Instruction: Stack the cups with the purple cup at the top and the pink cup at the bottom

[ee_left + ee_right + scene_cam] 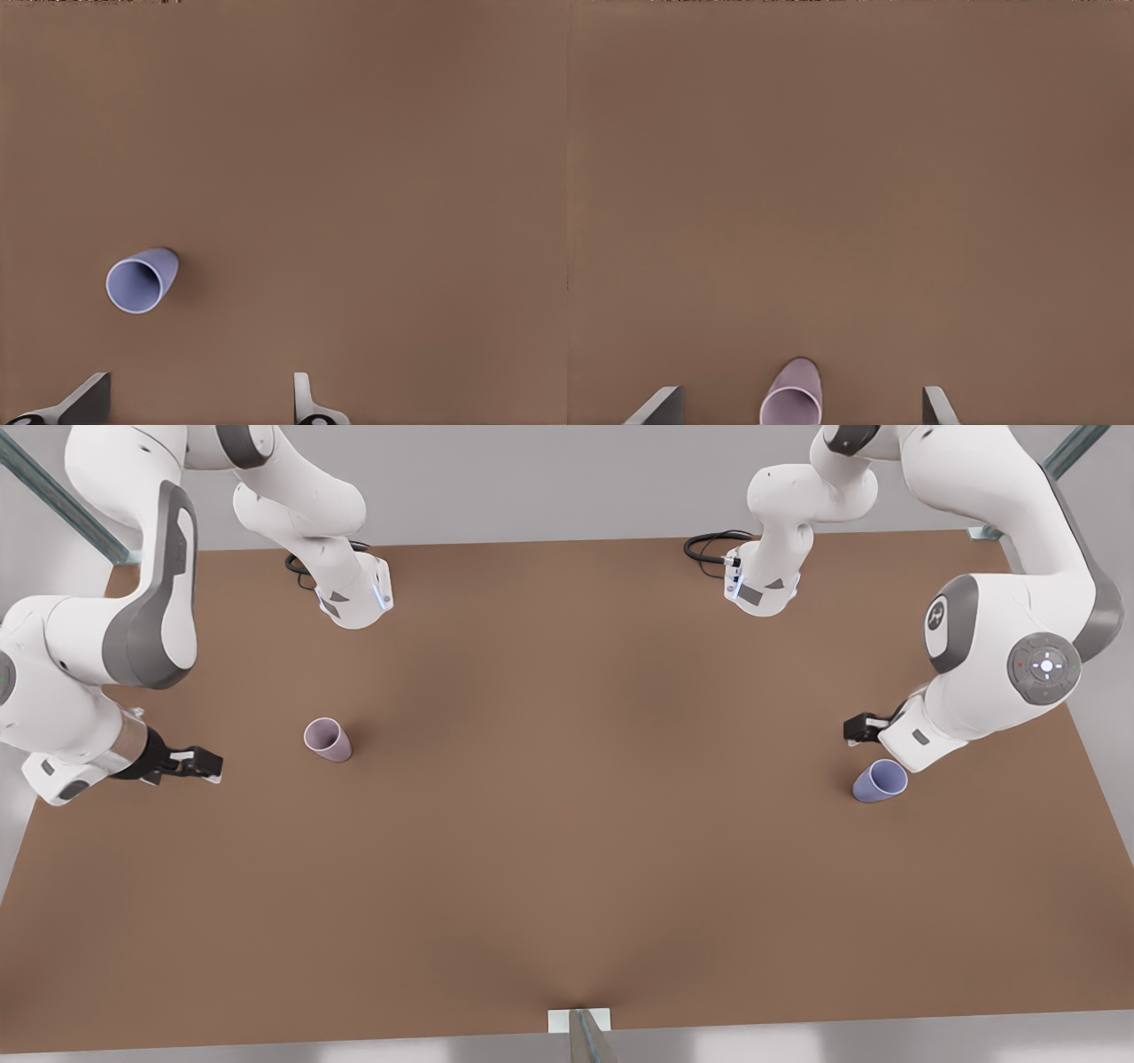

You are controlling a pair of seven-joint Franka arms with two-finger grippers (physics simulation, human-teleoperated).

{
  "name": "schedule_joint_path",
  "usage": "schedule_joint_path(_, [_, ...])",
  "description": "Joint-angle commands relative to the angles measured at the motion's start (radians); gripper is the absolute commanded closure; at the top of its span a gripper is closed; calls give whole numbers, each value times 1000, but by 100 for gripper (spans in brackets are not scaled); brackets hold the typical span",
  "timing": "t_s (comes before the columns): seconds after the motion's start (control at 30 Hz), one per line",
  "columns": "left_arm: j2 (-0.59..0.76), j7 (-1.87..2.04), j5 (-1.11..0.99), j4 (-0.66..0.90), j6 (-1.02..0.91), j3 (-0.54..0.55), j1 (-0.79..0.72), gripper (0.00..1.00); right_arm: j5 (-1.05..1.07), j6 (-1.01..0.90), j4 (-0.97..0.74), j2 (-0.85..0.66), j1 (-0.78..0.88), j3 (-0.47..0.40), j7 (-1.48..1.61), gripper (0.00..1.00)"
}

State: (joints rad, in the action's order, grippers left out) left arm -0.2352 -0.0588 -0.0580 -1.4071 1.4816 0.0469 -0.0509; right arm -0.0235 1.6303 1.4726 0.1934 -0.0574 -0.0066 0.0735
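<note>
The pink cup [328,740] stands upright on the brown table [567,824] toward the front view's left. My right gripper [199,764] hovers to that cup's left, apart from it. Its open fingertips [663,405] frame the pink cup [793,398] in the right wrist view, with nothing held. The purple cup [879,781] stands upright near the front view's right edge. My left gripper [864,729] hangs just above and behind it, open and holding nothing. In the left wrist view the purple cup [139,280] sits off to one side of the left gripper [197,403].
Two arm bases [354,593] [762,584] stand at the table's back edge with black cables [709,545] beside them. A small bracket [580,1023] sits at the front edge. Wide bare tabletop lies between the two cups.
</note>
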Motion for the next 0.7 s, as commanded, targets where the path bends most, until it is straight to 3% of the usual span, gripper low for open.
schedule_joint_path(0.0, [0, -41, -3, 0, 16, -2, 0, 0, 0, 28, 3, -5, -1, -3, 37, 0])
schedule_joint_path(0.1, [-6, -36, -3, 0, 22, -2, 6, 0, 11, 77, 152, -60, -1, -4, 35, 0])
schedule_joint_path(0.37, [-44, -41, 4, 0, 23, -45, 11, 0, 23, 523, 702, -203, 1, -3, 68, 0])
schedule_joint_path(0.67, [-70, -41, 9, -1, 23, -71, 13, 0, 23, 764, 960, -192, 28, -1, 101, 0])
